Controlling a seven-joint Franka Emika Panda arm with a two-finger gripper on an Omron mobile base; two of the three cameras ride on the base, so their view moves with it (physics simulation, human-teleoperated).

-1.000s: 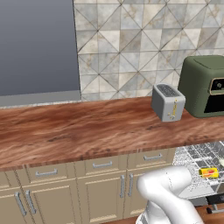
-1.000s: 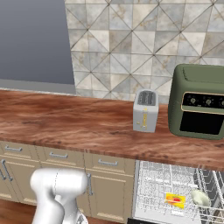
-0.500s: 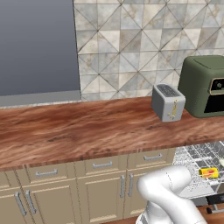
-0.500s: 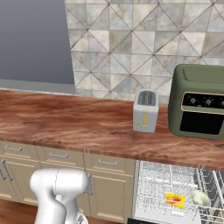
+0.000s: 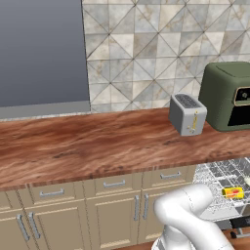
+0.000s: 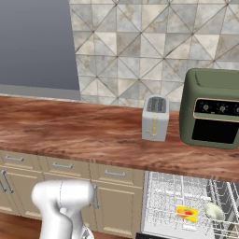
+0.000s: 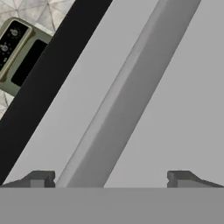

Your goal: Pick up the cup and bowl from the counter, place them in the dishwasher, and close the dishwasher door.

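No readable writing appears anywhere. Your gripper point(image 7: 108, 178) has its fingers spread wide, holding nothing, right at the grey dishwasher door point(image 7: 175, 87); its bar handle point(image 7: 131, 92) runs diagonally from lower left to upper right. The cup point(image 6: 186, 214) (lying sideways) and bowl point(image 6: 214, 211) sit in the rack, lower right.
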